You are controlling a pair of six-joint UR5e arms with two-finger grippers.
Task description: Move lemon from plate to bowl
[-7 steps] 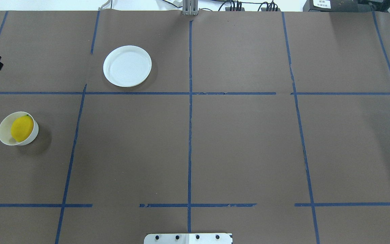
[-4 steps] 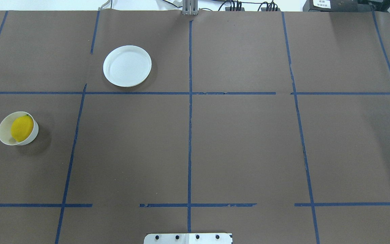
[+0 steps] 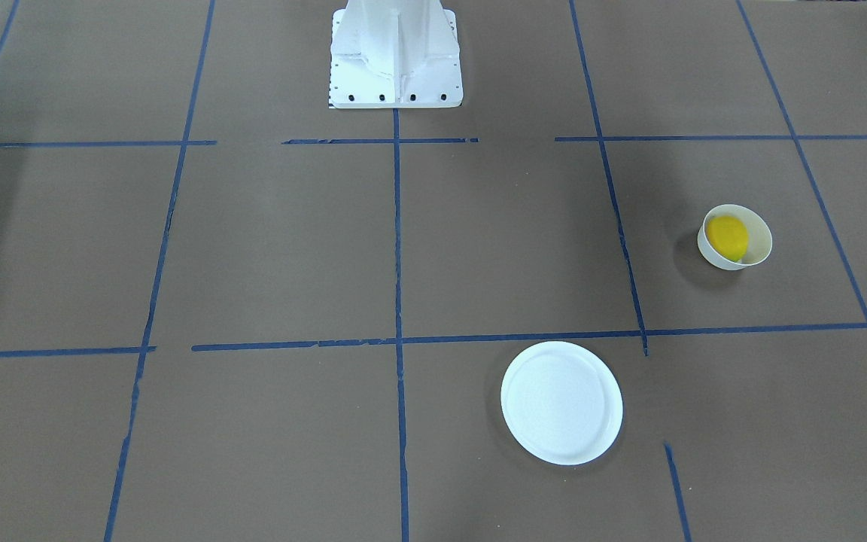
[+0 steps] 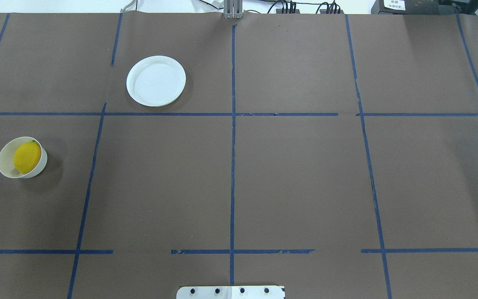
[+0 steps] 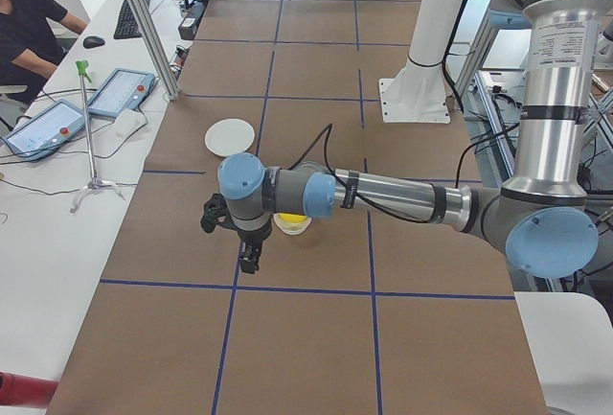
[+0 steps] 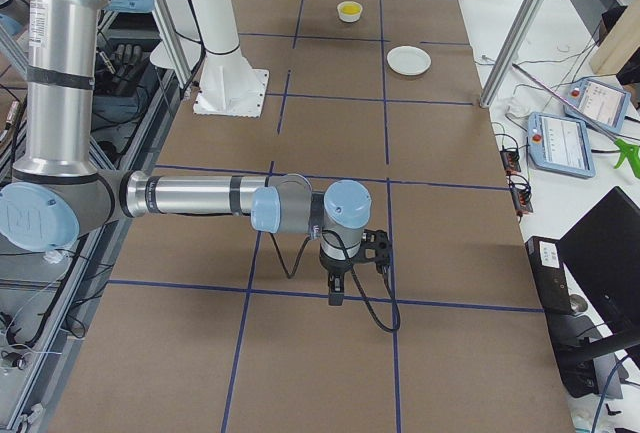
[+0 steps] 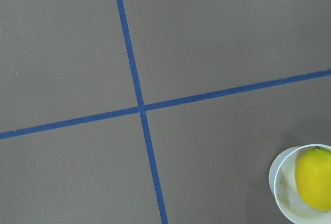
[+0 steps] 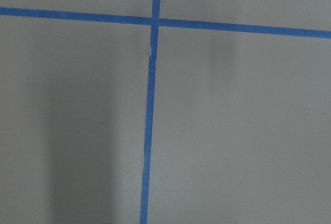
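Note:
The yellow lemon [image 4: 27, 158] lies inside the small white bowl [image 4: 4, 167] at the table's left side. It also shows in the front view [image 3: 727, 236] and at the lower right corner of the left wrist view [image 7: 314, 178]. The flat white plate [image 4: 156, 81] is bare, farther back [image 3: 561, 403]. My left gripper [image 5: 249, 262] shows only in the left side view, hanging near the bowl [image 5: 292, 225]; I cannot tell if it is open. My right gripper [image 6: 336, 296] shows only in the right side view, far from both dishes; I cannot tell its state.
The table is brown paper with blue tape lines. The robot's white base [image 3: 394, 53] stands at the middle of its near edge. An operator [image 5: 24, 22] and tablets [image 5: 120, 92] are beside the table on the far side.
A black part of the left arm at the overhead view's left edge has left that view. The lemon, bowl and plate have not moved.

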